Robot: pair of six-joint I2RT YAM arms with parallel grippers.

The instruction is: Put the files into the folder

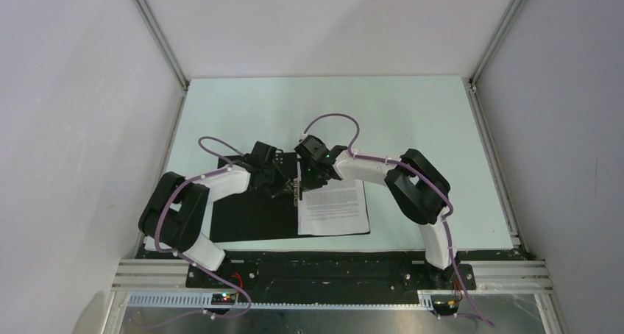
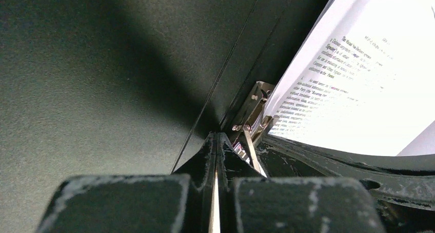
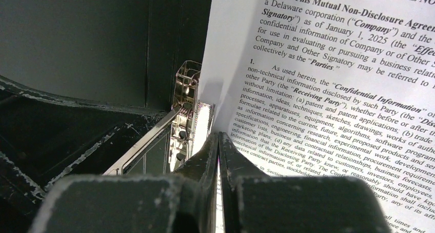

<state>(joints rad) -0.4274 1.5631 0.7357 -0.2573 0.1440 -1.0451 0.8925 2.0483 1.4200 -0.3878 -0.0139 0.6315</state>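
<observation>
From above, the folder [image 1: 250, 216] lies open on the table [image 1: 412, 128], black inside up. A printed sheet [image 1: 335, 205] rests on its right half. The left gripper [image 1: 282, 185] and right gripper [image 1: 309, 181] meet nose to nose over the spine, the sheet under the right one and reaching to the right and front of it.

Left wrist view: the fingers [image 2: 195, 166] are pressed together with nothing seen between them. A metal clip [image 2: 251, 115] sits just ahead and right of the tips. The sheet's print is too blurred to read here.

Right wrist view: the fingers [image 3: 233, 161] are closed, tips at the sheet's left edge; whether they nip it, I cannot tell. The clip is just left. The page reads "MUTUAL NO…", "This Mutual Non-Disclosure Agree…", "a Delaware corporation", "January 1, 2025", "Confidential Information", "Receiving Party".
</observation>
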